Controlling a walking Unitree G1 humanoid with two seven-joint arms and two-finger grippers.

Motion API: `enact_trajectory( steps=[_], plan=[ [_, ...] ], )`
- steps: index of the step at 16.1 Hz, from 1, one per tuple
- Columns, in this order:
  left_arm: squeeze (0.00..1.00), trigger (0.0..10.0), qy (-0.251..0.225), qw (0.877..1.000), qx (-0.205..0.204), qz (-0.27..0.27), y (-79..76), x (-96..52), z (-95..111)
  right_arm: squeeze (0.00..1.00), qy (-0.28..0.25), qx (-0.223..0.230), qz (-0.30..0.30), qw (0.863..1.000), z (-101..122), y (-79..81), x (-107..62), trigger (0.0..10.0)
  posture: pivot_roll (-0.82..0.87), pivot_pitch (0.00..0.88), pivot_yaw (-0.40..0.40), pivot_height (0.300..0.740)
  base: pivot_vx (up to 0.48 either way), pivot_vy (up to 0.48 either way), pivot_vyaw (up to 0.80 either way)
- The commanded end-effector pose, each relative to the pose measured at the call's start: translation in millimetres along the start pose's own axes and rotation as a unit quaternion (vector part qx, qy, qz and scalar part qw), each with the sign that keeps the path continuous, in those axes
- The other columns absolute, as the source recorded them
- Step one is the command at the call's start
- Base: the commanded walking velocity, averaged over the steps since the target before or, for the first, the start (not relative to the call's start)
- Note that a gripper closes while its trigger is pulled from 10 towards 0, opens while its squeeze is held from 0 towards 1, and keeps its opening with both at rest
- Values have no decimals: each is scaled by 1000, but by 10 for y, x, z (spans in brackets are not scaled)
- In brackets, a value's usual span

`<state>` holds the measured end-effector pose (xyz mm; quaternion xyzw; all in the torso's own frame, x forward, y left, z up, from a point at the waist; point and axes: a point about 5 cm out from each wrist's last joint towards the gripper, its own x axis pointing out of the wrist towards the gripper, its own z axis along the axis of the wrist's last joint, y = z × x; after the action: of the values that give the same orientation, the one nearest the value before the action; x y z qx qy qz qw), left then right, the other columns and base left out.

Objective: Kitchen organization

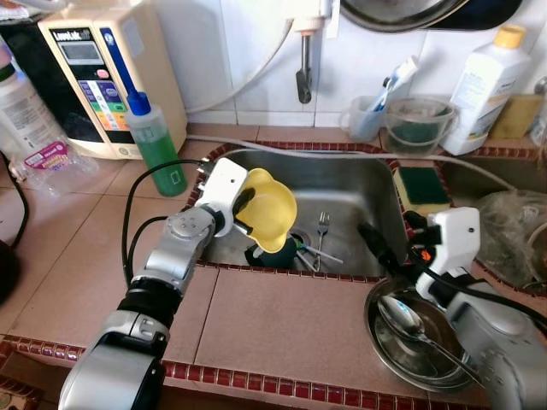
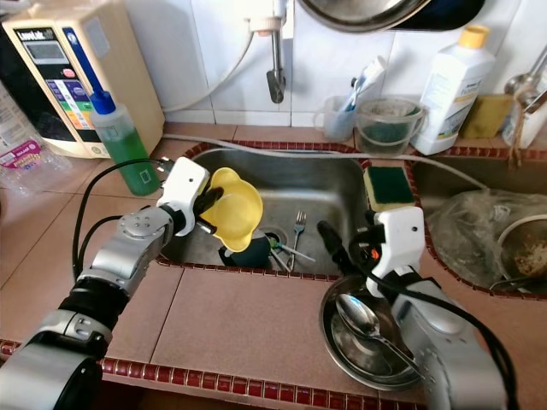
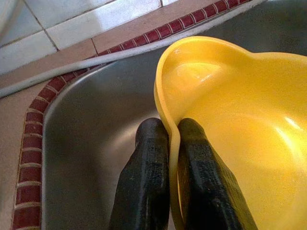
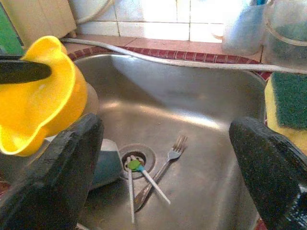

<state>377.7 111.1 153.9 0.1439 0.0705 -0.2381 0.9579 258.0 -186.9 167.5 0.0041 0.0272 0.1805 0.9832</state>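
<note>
The left gripper [image 3: 168, 139] pinches the rim of a yellow plastic bowl [image 1: 272, 209], one black finger inside and one outside. It holds the bowl tipped on its side in the air over the left part of the shiny steel sink [image 1: 359, 192].

Just under the bowl a dark blue-grey cup [image 4: 108, 163] sits on the sink floor by the drain. A steel fork [image 1: 322, 229] and two thin white sticks with a green tip [image 4: 136, 175] lie near the drain too.

The right gripper [image 4: 168, 158] is wide open and holds nothing. It hangs at the front right corner of the sink, above the rim.

A round steel bowl [image 2: 346, 346] with a big spoon [image 2: 363, 320] in it sits on the brown tile counter [image 1: 282, 320] under the right arm. A green and yellow sponge [image 1: 421, 186] rests on the sink's right edge. A green soap bottle [image 1: 155, 145] stands to the left of the sink.
</note>
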Motion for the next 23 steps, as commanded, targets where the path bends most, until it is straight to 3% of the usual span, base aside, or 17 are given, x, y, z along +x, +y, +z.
enact_trajectory(
  steps=[1, 5, 8, 14, 15, 16, 17, 18, 23],
  plan=[
    [0, 10000, -1, 1000, 16, 12, 67, 14, 26, 0, 6, 1, 27, 1000, 36, 38, -66, 10000, -269, 128, 111, 740, 0, 0, 0],
    [0, 10000, 20, 999, 20, 23, 114, 21, -95, 0, 19, 18, 60, 998, 24, 151, -174, 10000, -270, 121, 127, 740, 0, 0, 0],
    [0, 10000, 36, 998, 42, 2, 35, 30, -216, 0, 19, 34, 82, 996, 18, 247, -201, 10000, -265, 120, 144, 740, 0, 0, 0],
    [0, 10000, 38, 997, 58, -23, 18, 32, -250, 0, 30, 51, 100, 993, -28, 320, -198, 10000, -249, 118, 161, 740, 0, 0, 0],
    [110, 10000, 40, 997, 53, -27, 24, 29, -255, 0, 33, 51, 98, 993, -42, 320, -193, 10000, -248, 117, 162, 740, 0, 0, 0],
    [110, 10000, 40, 998, 43, -38, 16, 27, -258, 0, 35, 52, 96, 993, -49, 316, -189, 10000, -248, 117, 162, 740, 0, 0, 0],
    [592, 10000, 41, 998, 39, -42, 22, 20, -267, 0, 36, 52, 96, 993, -53, 316, -177, 10000, -246, 113, 163, 740, 0, 0, 0],
    [1000, 10000, 39, 998, 34, -47, 22, 15, -271, 0, 36, 52, 95, 993, -52, 312, -169, 10000, -244, 112, 164, 740, 0, 0, 0],
    [1000, 10000, 34, 997, 28, -58, 27, 4, -267, 0, 38, 49, 91, 994, -54, 278, -134, 10000, -233, 119, 156, 740, 0, 0, 0]
  ],
)
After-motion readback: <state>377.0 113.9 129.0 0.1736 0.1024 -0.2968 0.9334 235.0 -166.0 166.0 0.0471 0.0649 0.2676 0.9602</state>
